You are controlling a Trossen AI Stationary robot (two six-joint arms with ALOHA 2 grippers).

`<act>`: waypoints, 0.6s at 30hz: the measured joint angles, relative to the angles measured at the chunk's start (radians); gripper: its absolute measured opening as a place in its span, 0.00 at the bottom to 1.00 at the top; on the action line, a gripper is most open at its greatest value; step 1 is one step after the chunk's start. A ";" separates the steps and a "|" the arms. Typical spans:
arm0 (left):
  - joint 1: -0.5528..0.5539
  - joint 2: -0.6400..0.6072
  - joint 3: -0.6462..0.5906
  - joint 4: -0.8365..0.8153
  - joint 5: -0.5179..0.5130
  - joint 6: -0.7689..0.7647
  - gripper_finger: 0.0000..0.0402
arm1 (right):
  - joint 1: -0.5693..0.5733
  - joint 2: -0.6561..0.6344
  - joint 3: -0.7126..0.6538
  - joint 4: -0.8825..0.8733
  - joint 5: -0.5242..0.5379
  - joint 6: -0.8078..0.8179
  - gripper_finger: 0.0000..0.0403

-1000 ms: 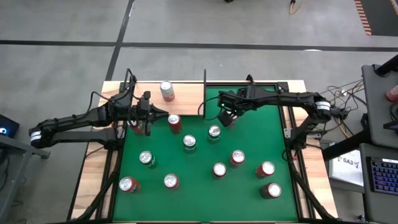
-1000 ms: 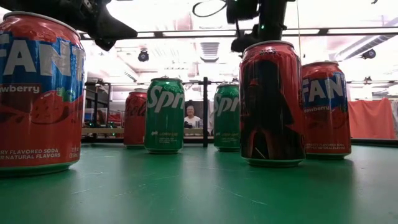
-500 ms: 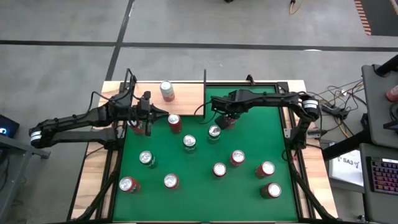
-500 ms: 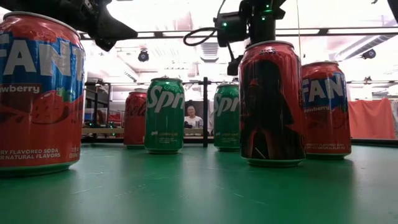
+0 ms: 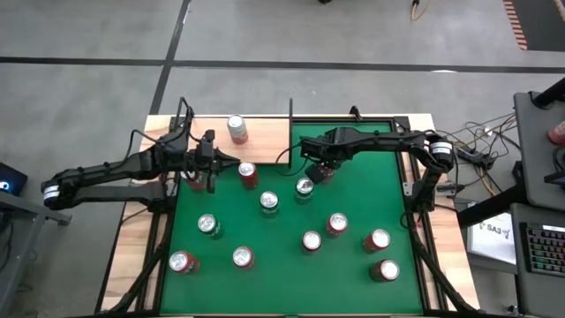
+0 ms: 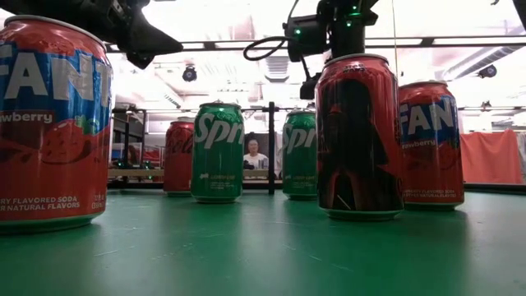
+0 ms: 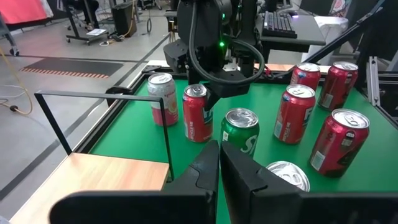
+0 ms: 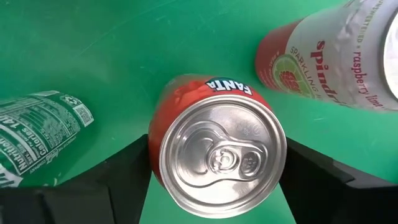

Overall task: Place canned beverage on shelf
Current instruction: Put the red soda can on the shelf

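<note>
The Fanta can (image 8: 222, 152) stands on the green table, right of the shelf (image 5: 265, 132). The right pincer (image 8: 217, 163) straddles it. A skewed lift could tip it into the pink can (image 8: 323, 56) just beside. The left pincer (image 7: 219, 168), shut and empty, waits by the shelf. We cannot tell whether the fingers touch the can's sides below its rim.

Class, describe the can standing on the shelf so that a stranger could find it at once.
At the far edge of the green felt lies the pale wood shelf, left of centre. One can stands on it, pale and pinkish. Every other visible can stands on the felt, not on wood.
</note>
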 joint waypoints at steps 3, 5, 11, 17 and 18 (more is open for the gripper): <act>0.000 0.000 0.000 0.009 0.000 -0.013 0.00 | 0.000 -0.028 0.000 -0.030 -0.002 0.000 0.70; 0.000 0.000 0.000 0.022 0.000 -0.021 0.00 | 0.000 -0.054 0.015 -0.063 0.012 0.000 0.70; 0.000 0.000 0.000 0.070 0.001 -0.022 0.00 | 0.010 -0.160 0.080 -0.080 0.074 0.000 0.70; 0.000 0.000 0.000 0.099 0.001 -0.022 0.04 | 0.064 -0.269 0.132 -0.033 0.157 -0.025 0.70; 0.000 0.000 0.000 0.105 0.002 -0.022 0.05 | 0.076 -0.287 0.133 -0.002 0.165 -0.044 0.70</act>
